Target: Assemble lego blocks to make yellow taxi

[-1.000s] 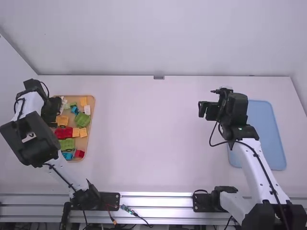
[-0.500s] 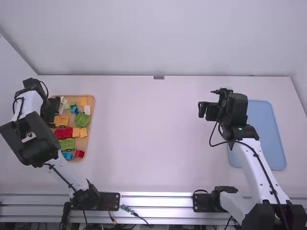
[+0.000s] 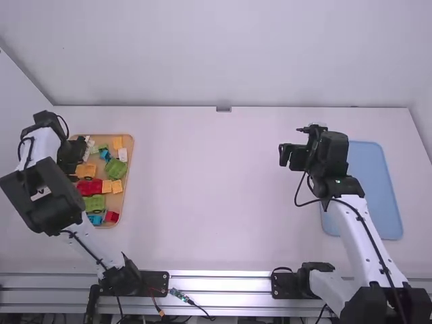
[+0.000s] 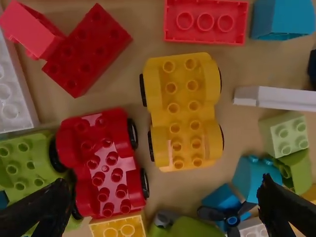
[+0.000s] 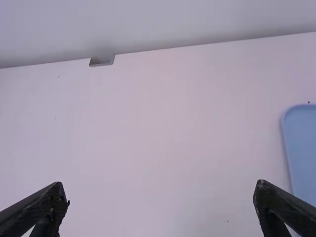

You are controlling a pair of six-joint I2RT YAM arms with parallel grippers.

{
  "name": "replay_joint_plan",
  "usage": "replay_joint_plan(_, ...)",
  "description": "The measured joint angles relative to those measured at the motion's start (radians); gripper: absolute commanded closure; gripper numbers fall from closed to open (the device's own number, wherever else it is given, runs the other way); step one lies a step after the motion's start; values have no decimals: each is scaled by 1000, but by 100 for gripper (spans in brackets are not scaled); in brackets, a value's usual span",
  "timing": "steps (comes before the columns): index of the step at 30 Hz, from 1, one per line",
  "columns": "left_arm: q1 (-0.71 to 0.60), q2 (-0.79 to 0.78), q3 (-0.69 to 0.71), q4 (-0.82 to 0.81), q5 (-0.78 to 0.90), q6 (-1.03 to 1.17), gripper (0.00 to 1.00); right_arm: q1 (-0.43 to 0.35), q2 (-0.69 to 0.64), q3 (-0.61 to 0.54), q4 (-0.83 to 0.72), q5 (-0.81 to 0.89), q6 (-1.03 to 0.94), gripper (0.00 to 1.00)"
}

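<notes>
My left gripper [image 3: 82,150] hangs over the left part of the wooden tray [image 3: 130,145]. In the left wrist view that gripper [image 4: 165,197] is open, its fingers wide apart above the blocks. Under it lie a yellow wheeled car base [image 4: 183,111], a red wheeled base [image 4: 104,160], a green base [image 4: 24,160] and a flat yellow block [image 4: 118,226]. My right gripper [image 3: 283,154] is held above the table, left of the blue tray [image 3: 378,192]. In the right wrist view the gripper [image 5: 162,197] stands open with nothing between its fingers.
Around the bases lie red blocks [image 4: 89,49], a white block [image 4: 281,98], a blue block [image 4: 284,19] and a pale green block [image 4: 285,133], packed close. A small grey bracket [image 3: 223,109] sits at the table's back edge.
The left gripper has shifted very slightly over the tray. The right arm has stayed still.
</notes>
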State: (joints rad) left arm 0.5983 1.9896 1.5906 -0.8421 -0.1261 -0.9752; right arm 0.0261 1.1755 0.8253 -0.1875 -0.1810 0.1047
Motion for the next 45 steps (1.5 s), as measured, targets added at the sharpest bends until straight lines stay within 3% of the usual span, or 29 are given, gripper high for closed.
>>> replay_joint_plan(15,-13,22,12,30,-6,-4,1,0,0,0,2,-24,0,1)
replay_joint_plan(24,-13,257,184,-80,13,15,1,1,0,0,5,-25,0,1)
replay_joint_plan(27,-16,306,247,-95,-6,14,1,21,0,0,15,-26,-1,1)
replay_joint_plan(36,-17,306,249,-93,18,7,1,90,0,0,27,-5,-20,1)
replay_joint_plan(45,-17,320,390,-293,61,-5,1,129,0,0,27,81,-26,1)
